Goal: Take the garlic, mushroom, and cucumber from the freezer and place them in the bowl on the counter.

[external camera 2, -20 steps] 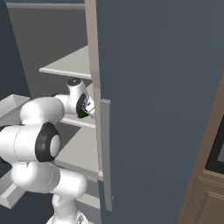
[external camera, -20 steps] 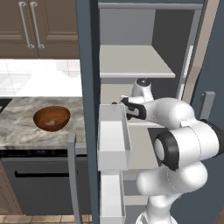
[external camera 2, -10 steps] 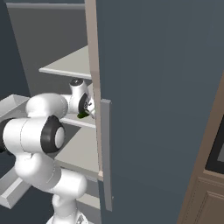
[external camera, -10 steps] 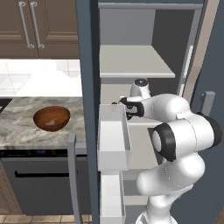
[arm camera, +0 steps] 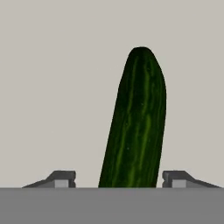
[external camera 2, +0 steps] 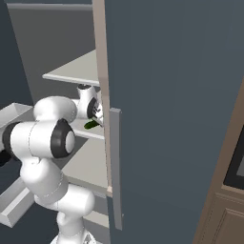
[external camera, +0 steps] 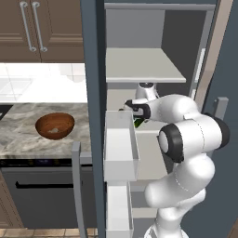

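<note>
Pale grey shelf (arm camera: 52,87) behind everything in hand view. Cucumber (arm camera: 136,127) dark green, lying on it, centre-right of frame, running from bottom edge up to above mid-height, leaning slightly right. Fingertips (arm camera: 61,178) at lower left and lower right, one each side of cucumber, gaps visible both sides, jaws apart, not touching it. No labels or writing legible anywhere. Left base view: gripper (external camera: 137,122) mid-frame inside open freezer (external camera: 93,69), green bit of cucumber (external camera: 138,123) just below hand, white door bin (external camera: 122,148) beside. Bowl (external camera: 55,126) at centre-left on marbled counter (external camera: 18,130), well apart from freezer shelf. Right base view: cucumber (external camera 2: 91,124) centre-left, beside gripper (external camera 2: 98,114).
</note>
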Robot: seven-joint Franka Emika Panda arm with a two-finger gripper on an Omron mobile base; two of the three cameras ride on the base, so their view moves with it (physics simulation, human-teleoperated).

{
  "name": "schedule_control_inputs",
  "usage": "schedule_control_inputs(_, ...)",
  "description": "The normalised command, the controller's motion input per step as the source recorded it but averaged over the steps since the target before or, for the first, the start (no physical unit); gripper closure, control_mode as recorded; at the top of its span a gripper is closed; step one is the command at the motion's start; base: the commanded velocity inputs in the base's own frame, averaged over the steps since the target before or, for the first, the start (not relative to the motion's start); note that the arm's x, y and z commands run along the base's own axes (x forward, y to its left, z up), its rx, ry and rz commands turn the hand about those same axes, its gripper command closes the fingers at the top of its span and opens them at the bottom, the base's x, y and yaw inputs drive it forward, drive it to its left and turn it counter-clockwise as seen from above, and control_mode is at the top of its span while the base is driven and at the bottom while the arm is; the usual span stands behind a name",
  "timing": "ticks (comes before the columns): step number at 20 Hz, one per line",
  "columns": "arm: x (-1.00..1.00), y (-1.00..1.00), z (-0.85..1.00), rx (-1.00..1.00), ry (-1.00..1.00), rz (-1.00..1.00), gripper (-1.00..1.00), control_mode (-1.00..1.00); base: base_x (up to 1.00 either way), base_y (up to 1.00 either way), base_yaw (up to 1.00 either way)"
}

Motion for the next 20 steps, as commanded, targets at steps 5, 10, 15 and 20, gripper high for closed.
schedule_control_inputs(5, -0.07, 0.01, -0.66, 0.0, 0.02, 0.0, 1.0, -1.0, 0.0, 0.0, 0.0)
schedule_control_inputs(10, -0.58, 0.0, -1.0, 0.0, 0.0, 0.0, 1.0, -1.0, 0.0, 0.0, 0.0)
schedule_control_inputs(15, -0.76, 0.0, -1.0, -0.01, -0.05, 0.0, 1.0, -1.0, 0.0, 0.0, 0.0)
schedule_control_inputs(20, -0.52, 0.02, -0.8, 0.0, -0.01, 0.0, 1.0, -1.0, 0.0, 0.0, 0.0)
